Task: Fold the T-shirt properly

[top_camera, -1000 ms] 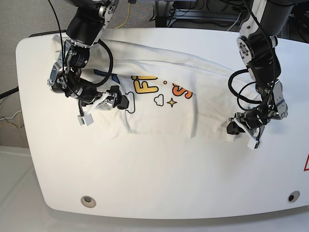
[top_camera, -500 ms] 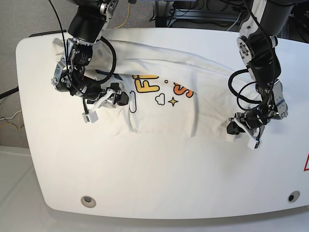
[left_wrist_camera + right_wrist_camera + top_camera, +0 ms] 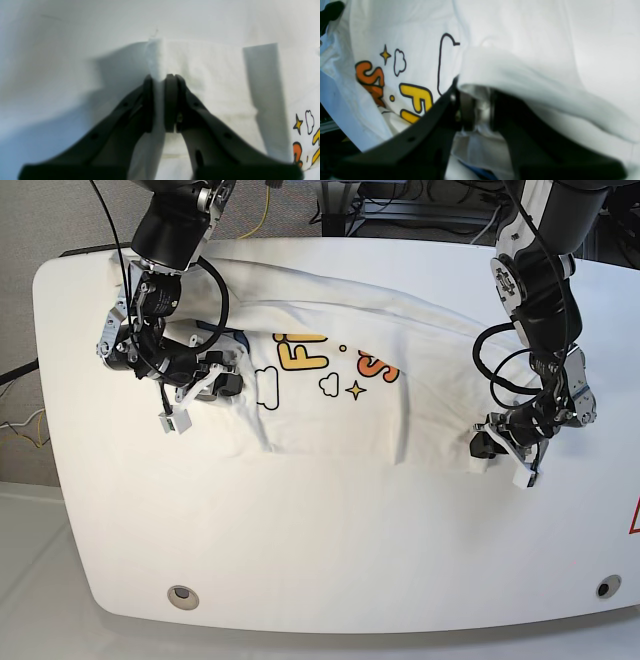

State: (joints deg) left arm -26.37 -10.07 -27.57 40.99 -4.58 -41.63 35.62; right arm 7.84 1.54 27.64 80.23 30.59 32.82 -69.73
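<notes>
T-shirt (image 3: 330, 395) on table (image 3: 320, 540) — pinched by L end effector (image 3: 160, 100) & R end effector (image 3: 475, 112).

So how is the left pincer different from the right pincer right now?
The left pincer pinches the T-shirt at a plain white edge, while the right pincer bites cloth beside the yellow letters. The left pincer's cloth shows as a thin flat strip between its pads, but the right pincer's cloth bunches and drapes over it. The left one sits nearer the table's front edge than the right. Both are shut on the same shirt.
</notes>
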